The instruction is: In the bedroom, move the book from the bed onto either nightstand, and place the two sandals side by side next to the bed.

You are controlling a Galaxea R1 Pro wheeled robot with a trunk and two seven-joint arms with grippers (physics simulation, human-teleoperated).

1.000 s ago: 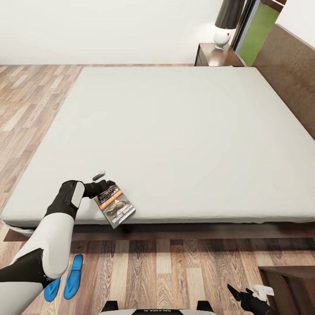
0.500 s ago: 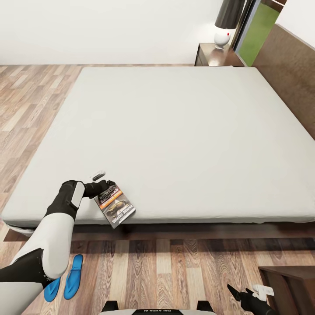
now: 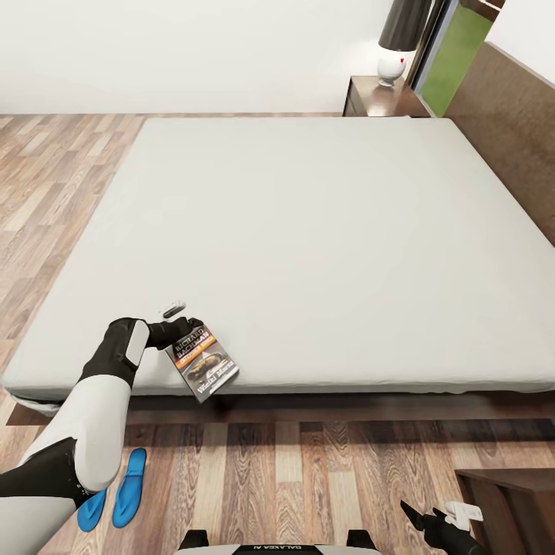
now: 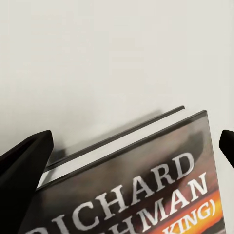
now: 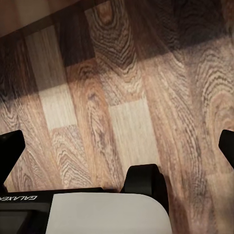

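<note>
The book [image 3: 202,364], dark with an orange band and white lettering, lies askew at the front edge of the bed's grey mattress [image 3: 308,231], one corner overhanging. My left gripper [image 3: 187,331] is at the book's top edge. In the left wrist view the book [image 4: 141,185] lies between the two black fingers [image 4: 24,170], and the left gripper [image 4: 134,151] stands open around it. Two blue sandals [image 3: 129,487] lie side by side on the floor by the bed, one partly hidden by my left arm. My right gripper [image 3: 420,516] hangs open over the floor [image 5: 117,97].
A dark nightstand [image 3: 371,100] with a white lamp [image 3: 391,65] stands beyond the bed's far corner. The brown headboard [image 3: 509,131] runs along the right. Another dark wooden stand [image 3: 509,501] sits at the lower right. Wood-plank floor [image 3: 308,470] lies between me and the bed.
</note>
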